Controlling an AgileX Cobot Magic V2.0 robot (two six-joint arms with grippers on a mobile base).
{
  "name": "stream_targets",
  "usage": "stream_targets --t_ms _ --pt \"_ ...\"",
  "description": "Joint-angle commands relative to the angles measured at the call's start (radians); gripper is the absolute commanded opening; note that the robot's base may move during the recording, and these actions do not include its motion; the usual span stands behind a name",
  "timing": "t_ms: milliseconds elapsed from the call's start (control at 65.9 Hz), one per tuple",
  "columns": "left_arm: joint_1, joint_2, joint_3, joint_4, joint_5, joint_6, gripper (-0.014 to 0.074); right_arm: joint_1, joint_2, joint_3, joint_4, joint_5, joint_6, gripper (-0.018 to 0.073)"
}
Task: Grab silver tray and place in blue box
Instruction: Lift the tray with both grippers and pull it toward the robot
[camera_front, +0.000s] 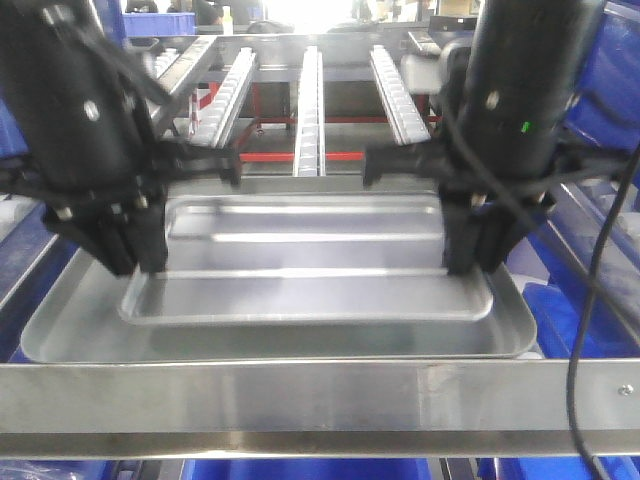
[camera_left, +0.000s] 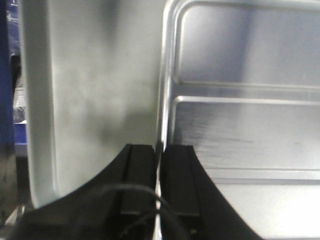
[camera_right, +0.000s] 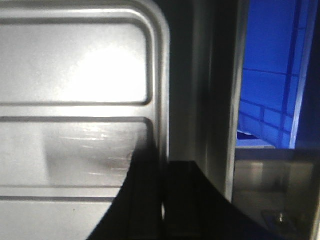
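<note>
Fingers of the left gripper are pinched nearly shut on the left rim of the silver tray, with only the thin metal edge between the pads. On the other side the right gripper is likewise closed on the tray's right rim, one finger inside the tray and one outside. In the front view we see both arms down at the tray's short ends, left gripper and right gripper. The ribbed tray sits nested inside a wider plain tray. We cannot tell whether it is lifted clear or resting on it. The blue box shows off to the right, past the wider tray's edge, so the tray is not in it yet. We judge the step as grasp made and lift and carry to come. The risks start with the grip, which is on a thin, slick rim, so a pad could slide off if one arm rises faster and the tray tilts or twists. The outer fingers sit close to the wider tray's floor and may drag it along. The metal rail in front could catch the tray's edge on a low carry. The right arm's loose cable might snag.
</note>
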Motion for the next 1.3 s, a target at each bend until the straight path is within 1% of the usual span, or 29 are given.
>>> stream_targets --t_ms 0,91,167,228,334,470,561,622,698,743,834,865,986,1062,1290 --pt "-0.006 -0.086 -0.029 -0.005 0.011 -0.025 -0.0013 0.011 -0.095 -0.034 -0.008 -0.002 0.026 0.0058" --pt "-0.024 -0.12 -0.029 -0.001 0.038 -0.025 -0.0013 0.045 -0.133 -0.029 -0.008 0.009 0.034 0.0058" --pt "-0.05 -0.146 -0.019 0.022 0.08 -0.033 -0.0013 0.082 -0.164 -0.014 -0.014 0.016 0.051 0.0058" --pt "-0.073 -0.171 0.002 0.041 0.108 -0.079 -0.0013 0.112 -0.191 0.008 -0.019 0.015 0.091 0.0058" --pt "-0.118 -0.23 0.047 0.052 0.108 -0.138 -0.0013 0.16 -0.248 0.06 -0.062 0.015 0.177 0.0058" --pt "-0.177 -0.305 0.096 0.056 0.113 -0.186 -0.0013 0.211 -0.318 0.136 -0.079 0.018 0.225 0.0058" --pt "-0.215 -0.342 0.131 0.068 0.12 -0.234 -0.0013 0.247 -0.364 0.183 -0.082 0.019 0.276 0.0058" --pt "-0.246 -0.359 0.151 0.073 0.132 -0.251 -0.0013 0.272 -0.392 0.214 -0.089 0.022 0.311 0.0058" --pt "-0.297 -0.378 0.173 0.108 0.156 -0.302 -0.0013 0.311 -0.42 0.247 -0.126 0.028 0.367 0.0058" --pt "-0.323 -0.386 0.184 0.134 0.17 -0.347 -0.0013 0.34 -0.434 0.266 -0.153 0.04 0.411 0.0058" --pt "-0.396 -0.398 0.195 0.19 0.208 -0.435 -0.0013 0.391 -0.452 0.285 -0.203 0.071 0.478 0.0058" --pt "-0.418 -0.4 0.197 0.218 0.223 -0.463 -0.0013 0.41 -0.454 0.288 -0.225 0.08 0.507 0.0058" --pt "-0.492 -0.405 0.197 0.301 0.245 -0.546 -0.0013 0.478 -0.455 0.289 -0.277 0.097 0.559 0.0058" --pt "-0.514 -0.405 0.197 0.312 0.245 -0.553 -0.0013 0.498 -0.455 0.288 -0.286 0.097 0.571 0.0058" --pt "-0.519 -0.405 0.197 0.31 0.244 -0.553 -0.0013 0.499 -0.455 0.288 -0.288 0.097 0.571 0.0058"
